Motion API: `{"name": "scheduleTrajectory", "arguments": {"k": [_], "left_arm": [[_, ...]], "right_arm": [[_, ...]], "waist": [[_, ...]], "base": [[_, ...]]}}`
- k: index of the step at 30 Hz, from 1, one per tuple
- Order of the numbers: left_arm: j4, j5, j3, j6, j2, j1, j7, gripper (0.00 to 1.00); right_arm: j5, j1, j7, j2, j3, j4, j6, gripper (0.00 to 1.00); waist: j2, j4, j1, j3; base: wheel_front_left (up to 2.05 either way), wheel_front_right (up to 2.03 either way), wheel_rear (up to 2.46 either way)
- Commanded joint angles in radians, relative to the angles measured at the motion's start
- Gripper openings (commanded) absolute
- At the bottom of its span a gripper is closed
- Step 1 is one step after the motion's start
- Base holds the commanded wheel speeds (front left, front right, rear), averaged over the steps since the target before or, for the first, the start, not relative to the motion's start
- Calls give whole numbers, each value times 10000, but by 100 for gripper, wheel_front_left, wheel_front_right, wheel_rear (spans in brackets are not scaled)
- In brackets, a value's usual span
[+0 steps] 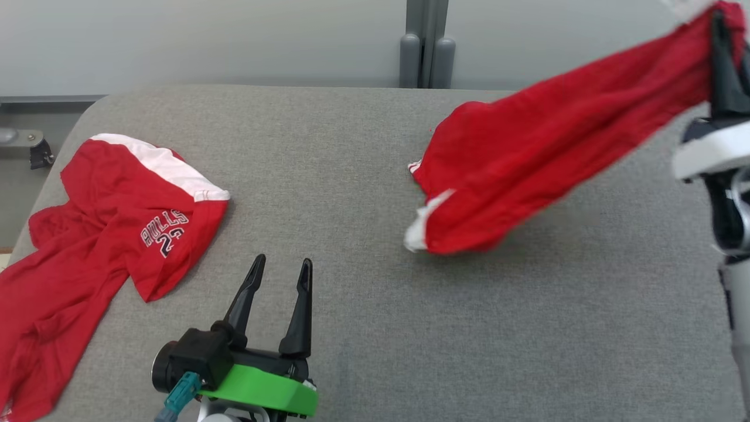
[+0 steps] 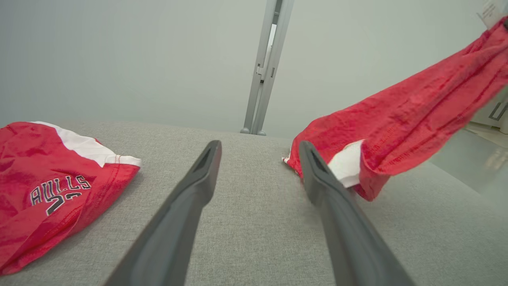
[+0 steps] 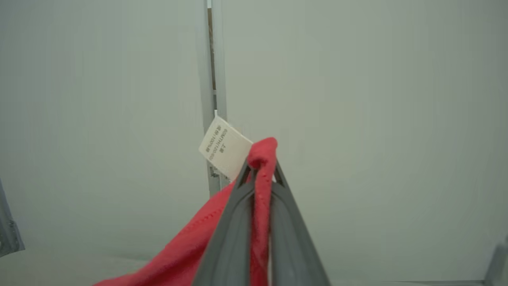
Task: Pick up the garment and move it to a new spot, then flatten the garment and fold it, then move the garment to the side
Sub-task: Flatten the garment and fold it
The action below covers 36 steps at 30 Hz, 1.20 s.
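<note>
One garment [image 1: 545, 152] hangs at your right.
Right gripper [image 3: 260, 169] jaws clamp its edge; left gripper [image 1: 281, 272] jaws stand apart.

Red cloth on grey.
The garment [image 1: 527, 170] is red with white trim; the printed garment [image 1: 117, 223] is red, white-banded, dark-lettered; bench [image 1: 363, 328] grey; left claw [image 1: 283, 261] black, green-collared.

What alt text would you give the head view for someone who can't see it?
The right gripper, shut on a red garment, holds it up over the grey table. The left gripper sits open at lower left, beside a second garment lying crumpled.
</note>
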Motion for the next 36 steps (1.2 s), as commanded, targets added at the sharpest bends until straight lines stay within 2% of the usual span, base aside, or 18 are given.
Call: {"name": "scheduleTrajectory", "arguments": {"k": [1,6,10,11,12,13,17,22,28,36], "left_arm": [[-6,61,49,-20,19,16,5,100],[26,321,88,-133,19,-274,5,100],[-51,311,34,-148,19,-353,7,100],[-52,345,-16,-157,19,-391,7,100],[-35,376,-57,-167,19,-418,7,100],[-10,400,-95,-188,19,-429,5,100],[14,413,-102,-214,19,-395,7,100],[48,398,-43,-174,19,-281,7,100],[-53,302,16,-109,19,-303,7,100],[-245,144,62,50,20,-442,7,100]], "right_arm": [[95,475,169,-92,-513,61,-14,0],[-239,1690,8,-524,-1993,653,-14,0],[-723,2131,-368,-468,-3124,1569,-14,0],[-1010,2161,-461,-503,-3447,1875,-15,15],[-1305,2177,-457,-515,-3703,2174,-15,39],[-1605,2108,-458,-473,-3960,2516,-15,100],[-2328,1730,-761,-186,-4439,3074,-11,100],[-2889,1416,-1223,314,-4212,2718,-14,100],[-2312,1954,-1489,1043,-2155,1215,-15,100],[-1281,3455,-1550,1528,990,-755,-15,100]], "waist": [[0,-251,0,158],[0,-486,0,492],[0,-595,0,596],[0,-614,0,611],[0,-624,0,619],[0,-629,0,617],[0,-650,0,570],[0,-721,0,463],[0,-781,0,374],[0,-607,0,340]], "base": [[0,0,0],[0,0,0],[0,0,0],[0,0,0],[0,0,0],[0,0,0],[0,0,0],[0,0,0],[0,0,0],[0,0,0]]}}
